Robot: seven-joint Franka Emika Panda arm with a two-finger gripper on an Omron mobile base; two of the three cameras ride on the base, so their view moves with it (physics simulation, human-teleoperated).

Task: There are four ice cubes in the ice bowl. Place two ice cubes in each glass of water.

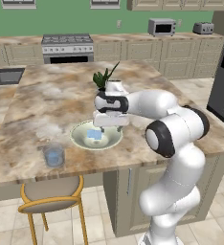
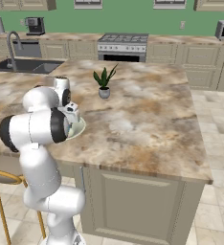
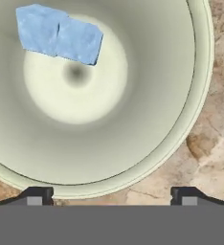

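Our pincer (image 3: 112, 196) hangs spread wide above the ice bowl (image 3: 200, 95); its ice cubes (image 3: 59, 36) at eleven o'clock risk a missed grab.

Even bright rendered light, soft faint shadows, no glare, slightly coarse, low-resolution edges
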